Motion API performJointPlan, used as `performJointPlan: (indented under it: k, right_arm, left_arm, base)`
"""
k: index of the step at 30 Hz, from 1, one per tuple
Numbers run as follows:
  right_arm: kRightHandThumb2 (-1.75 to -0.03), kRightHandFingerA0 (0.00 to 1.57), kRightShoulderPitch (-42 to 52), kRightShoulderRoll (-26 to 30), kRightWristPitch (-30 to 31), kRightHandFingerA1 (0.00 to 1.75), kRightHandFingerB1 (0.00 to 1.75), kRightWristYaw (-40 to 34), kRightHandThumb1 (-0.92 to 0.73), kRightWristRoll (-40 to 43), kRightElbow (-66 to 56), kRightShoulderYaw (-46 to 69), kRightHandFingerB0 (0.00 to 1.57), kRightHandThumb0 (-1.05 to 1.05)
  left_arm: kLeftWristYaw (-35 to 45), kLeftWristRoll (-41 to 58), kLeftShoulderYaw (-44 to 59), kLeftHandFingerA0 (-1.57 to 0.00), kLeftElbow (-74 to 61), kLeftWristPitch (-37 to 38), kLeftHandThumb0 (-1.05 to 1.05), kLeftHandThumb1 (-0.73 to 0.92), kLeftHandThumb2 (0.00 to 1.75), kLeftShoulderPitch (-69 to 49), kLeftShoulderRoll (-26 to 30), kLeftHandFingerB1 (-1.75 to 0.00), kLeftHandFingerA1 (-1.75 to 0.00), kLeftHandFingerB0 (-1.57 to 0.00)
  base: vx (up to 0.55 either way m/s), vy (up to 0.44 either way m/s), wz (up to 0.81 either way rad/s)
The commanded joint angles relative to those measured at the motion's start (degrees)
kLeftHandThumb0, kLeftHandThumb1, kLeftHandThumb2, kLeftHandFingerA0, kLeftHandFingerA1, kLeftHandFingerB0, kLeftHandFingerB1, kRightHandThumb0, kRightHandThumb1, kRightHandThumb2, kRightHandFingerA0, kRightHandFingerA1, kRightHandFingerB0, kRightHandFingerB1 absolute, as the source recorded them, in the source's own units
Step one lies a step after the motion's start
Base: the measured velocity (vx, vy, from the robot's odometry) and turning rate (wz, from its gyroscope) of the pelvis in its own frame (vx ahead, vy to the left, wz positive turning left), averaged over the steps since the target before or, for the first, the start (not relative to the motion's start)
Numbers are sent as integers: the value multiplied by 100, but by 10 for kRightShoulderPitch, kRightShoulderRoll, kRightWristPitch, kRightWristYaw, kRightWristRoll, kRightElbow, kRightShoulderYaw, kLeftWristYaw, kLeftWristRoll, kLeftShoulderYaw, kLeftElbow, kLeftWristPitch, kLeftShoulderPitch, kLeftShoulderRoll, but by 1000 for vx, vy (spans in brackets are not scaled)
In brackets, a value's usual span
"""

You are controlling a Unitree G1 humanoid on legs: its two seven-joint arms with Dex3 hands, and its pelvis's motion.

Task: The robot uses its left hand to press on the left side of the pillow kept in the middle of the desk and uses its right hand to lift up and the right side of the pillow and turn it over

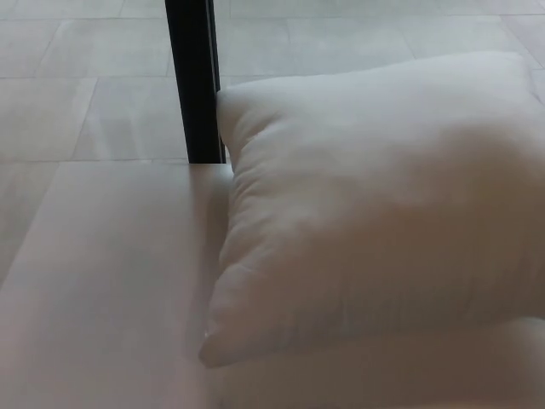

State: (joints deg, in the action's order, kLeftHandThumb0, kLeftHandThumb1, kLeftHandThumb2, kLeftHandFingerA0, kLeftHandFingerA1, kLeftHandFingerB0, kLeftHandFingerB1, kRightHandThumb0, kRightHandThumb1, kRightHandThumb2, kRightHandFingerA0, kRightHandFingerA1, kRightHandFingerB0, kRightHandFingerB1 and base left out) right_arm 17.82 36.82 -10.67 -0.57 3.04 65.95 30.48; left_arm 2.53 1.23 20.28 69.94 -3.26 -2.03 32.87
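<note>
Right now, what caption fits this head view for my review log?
White pillow lying on the pale desk, a black post behind its left corner; neither robot hand in view.

Black post [194, 81], pale tiled floor [85, 77]

pillow [383, 213] lying on the desk [111, 281] at right, post [194, 81] behind its far left corner

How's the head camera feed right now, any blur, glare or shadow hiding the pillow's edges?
Head view: soft and slightly blurred overall, with low contrast; the white pillow nearly blends into the pale desk. A faint shadow marks its left and lower edges; no harsh glare. The black post behind is the only sharply contrasting shape. The pillow's right edge runs out of frame, and neither hand shows.
</note>
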Motion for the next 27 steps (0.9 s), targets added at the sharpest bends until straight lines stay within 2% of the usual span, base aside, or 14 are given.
performJointPlan:
  k: [1,5,7,8,9,10,13,15,18,19,20,22,24,27]
  right_arm:
    - [-106,52,-62,18,80,79,72,44,-64,215,1,187,11,-105]
    - [-118,37,-85,35,78,76,66,93,-71,231,-10,225,6,-105]
    - [-117,38,-110,51,95,78,68,102,-71,248,-18,252,5,-105]
    - [-117,25,-137,75,114,77,65,95,-71,250,-46,257,6,-105]
    - [-117,19,-162,95,126,75,63,94,-73,248,-62,258,2,-105]
    - [-72,18,-182,108,129,83,70,94,-92,244,-68,257,6,-105]
    - [-70,24,-231,133,153,82,72,98,-91,230,-97,246,9,-105]
    - [-69,31,-270,147,187,73,68,91,-89,222,-131,231,15,-105]
    - [-70,31,-323,161,211,76,62,111,-90,200,-163,187,17,-105]
    - [-118,39,-356,158,220,75,62,113,-67,194,-191,161,18,-105]
    - [-70,45,-367,154,226,81,66,114,-90,192,-204,153,23,-105]
    - [-70,45,-379,151,232,81,66,116,-90,191,-212,148,23,-105]
    - [-69,66,-434,113,264,85,79,95,-88,195,-308,101,42,-105]
    - [-70,49,-463,87,286,78,74,78,-86,185,-359,64,35,-105]
  left_arm:
    - [-37,177,176,-41,9,11,-72,62,93,48,-17,-38,-70,-6]
    - [-72,186,215,-36,5,27,-72,79,64,81,-18,-30,-77,-18]
    - [-83,191,233,-35,-3,24,-79,66,101,105,-8,-32,-68,-5]
    - [-91,195,244,-39,-20,15,-74,84,66,137,8,-24,-72,-6]
    - [-102,198,253,-35,-31,12,-74,67,101,169,19,-28,-69,-5]
    - [-108,195,255,-27,-32,13,-75,67,99,192,26,-43,-60,-13]
    - [-86,168,240,-20,-40,17,-74,87,66,244,40,-28,-44,-14]
    - [-75,162,234,-15,-55,14,-88,85,66,288,44,-42,-64,-16]
    - [-66,147,208,-12,-97,-20,-105,91,59,349,42,-119,-145,0]
    - [-54,156,197,-10,-153,-62,-105,89,58,384,32,-121,-144,-3]
    - [-51,159,191,-5,-188,-80,-105,89,58,390,24,-115,-135,0]
    - [-50,161,184,-5,-230,-102,-105,89,58,392,13,-115,-135,0]
    - [-80,171,115,-26,-497,-258,-86,65,107,386,-29,-53,-66,-13]
    - [-56,174,64,-25,-596,-338,-84,90,67,382,-22,-38,-56,-14]
  base:
    - [0,0,0]
    - [0,0,0]
    - [0,0,0]
    - [0,0,0]
    - [0,0,0]
    - [0,0,0]
    - [0,0,0]
    - [0,0,0]
    - [0,0,0]
    - [0,0,0]
    - [0,0,0]
    - [0,0,0]
    - [0,0,0]
    - [0,0,0]
